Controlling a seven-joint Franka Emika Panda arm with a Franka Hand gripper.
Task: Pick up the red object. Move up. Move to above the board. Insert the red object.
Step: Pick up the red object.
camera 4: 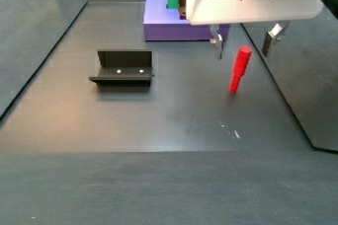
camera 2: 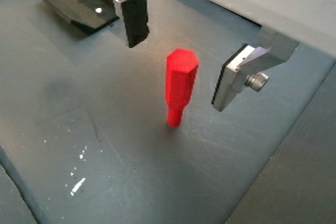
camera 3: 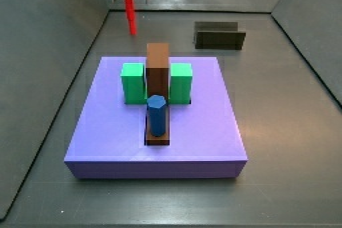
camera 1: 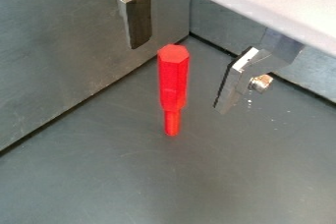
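At upper right of a side view, the gripper [camera 4: 246, 37] hangs with its jaws spread, the silver fingers [camera 1: 133, 19] on either side of the top of the red object [camera 4: 240, 70] and clear of it in both wrist views. That thin peg [camera 1: 172, 88] stands upright on the dark floor [camera 4: 145, 120], near the grey wall [camera 1: 53, 51], with the fixture [camera 4: 123, 68] well apart at left. Further back, the board [camera 3: 158, 132] carries green blocks [camera 3: 132, 82], a brown block [camera 3: 158, 72] and a blue peg [camera 3: 156, 117].
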